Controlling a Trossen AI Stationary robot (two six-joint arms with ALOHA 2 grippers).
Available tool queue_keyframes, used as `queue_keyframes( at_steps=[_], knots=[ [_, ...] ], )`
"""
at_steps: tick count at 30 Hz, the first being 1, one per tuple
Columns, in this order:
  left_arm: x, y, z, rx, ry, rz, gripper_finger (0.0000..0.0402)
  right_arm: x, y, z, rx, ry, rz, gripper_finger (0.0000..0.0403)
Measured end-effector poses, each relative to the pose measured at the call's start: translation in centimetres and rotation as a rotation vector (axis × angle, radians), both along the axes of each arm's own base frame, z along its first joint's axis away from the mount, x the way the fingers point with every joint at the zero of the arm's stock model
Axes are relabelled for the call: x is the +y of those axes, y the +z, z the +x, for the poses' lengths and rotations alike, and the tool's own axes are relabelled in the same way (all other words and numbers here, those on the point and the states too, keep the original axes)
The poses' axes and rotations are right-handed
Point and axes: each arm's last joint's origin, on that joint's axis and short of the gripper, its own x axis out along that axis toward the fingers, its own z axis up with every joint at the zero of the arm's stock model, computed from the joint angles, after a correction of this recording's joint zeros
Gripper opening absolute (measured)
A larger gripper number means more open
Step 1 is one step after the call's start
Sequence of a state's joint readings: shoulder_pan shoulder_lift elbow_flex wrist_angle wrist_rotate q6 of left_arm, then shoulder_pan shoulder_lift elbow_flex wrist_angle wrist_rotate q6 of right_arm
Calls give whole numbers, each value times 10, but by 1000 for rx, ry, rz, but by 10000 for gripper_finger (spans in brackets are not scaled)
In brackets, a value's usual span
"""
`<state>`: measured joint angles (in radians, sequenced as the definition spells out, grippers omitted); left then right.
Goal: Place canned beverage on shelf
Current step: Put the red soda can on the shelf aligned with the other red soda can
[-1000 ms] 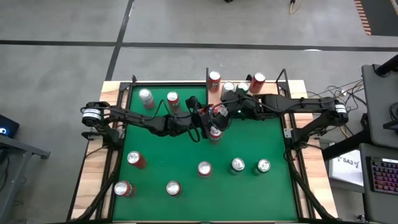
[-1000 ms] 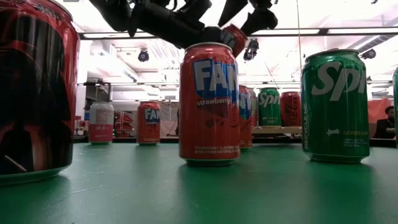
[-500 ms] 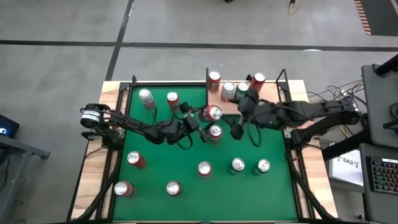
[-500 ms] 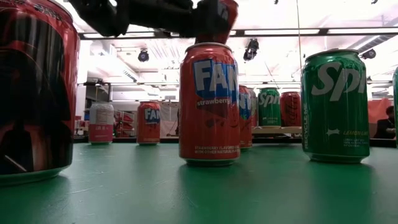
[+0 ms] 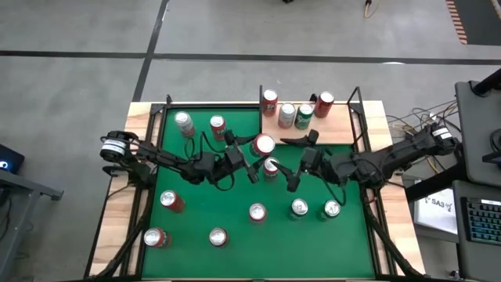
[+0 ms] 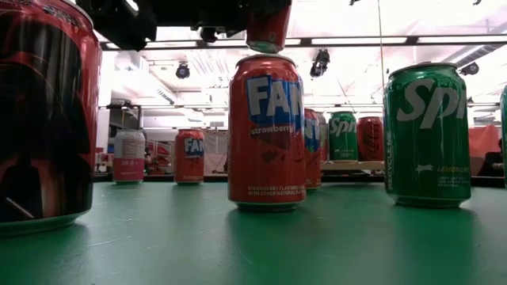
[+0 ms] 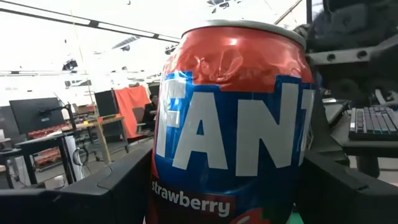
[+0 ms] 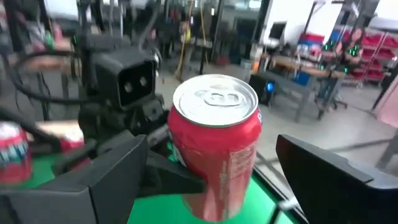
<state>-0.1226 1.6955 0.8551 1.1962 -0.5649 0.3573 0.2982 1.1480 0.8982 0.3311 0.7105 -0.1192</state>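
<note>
Strawberry Fanta can [image 5: 263, 145] gripped aloft by left gripper [image 5: 252, 157] mid-frame, not yet shelved; shelf [image 5: 338, 125] upper right holds four cans; right gripper [image 5: 291, 163] open, empty.

Red-and-blue strawberry can [image 7: 231, 118] with white lettering, green felt tabletop [image 5: 235, 200], pale wooden shelf [image 5: 333, 129].

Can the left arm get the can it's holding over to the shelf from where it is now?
Probably yes. The left gripper holds the Fanta can lifted off the table, just short of the shelf. Four cans stand along the shelf's far side, its near strip looks bare, and the right gripper is right beside the held can, open.
</note>
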Motion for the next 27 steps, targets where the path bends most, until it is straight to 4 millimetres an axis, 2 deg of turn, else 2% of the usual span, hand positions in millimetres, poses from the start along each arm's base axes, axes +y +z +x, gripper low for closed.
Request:
queue_keyframes(
  at_steps=[8, 13, 20, 23, 27],
  knots=[
    [0, 0, 0, -2, 3, -1, 290, -3, -12, 11, -103, -20, -5, 345],
    [1, 0, 0, -2, 6, -2, 290, -11, -19, 26, -82, -57, -11, 345],
    [2, 0, 0, -2, 51, -19, 290, -13, -19, 44, -63, -77, -35, 344],
    [2, 0, -1, -3, 56, -20, 290, -14, -17, 47, -66, -89, -34, 334],
    [2, -1, 0, 3, 54, -18, 291, -16, -17, 48, -65, -122, -25, 300]
  ],
)
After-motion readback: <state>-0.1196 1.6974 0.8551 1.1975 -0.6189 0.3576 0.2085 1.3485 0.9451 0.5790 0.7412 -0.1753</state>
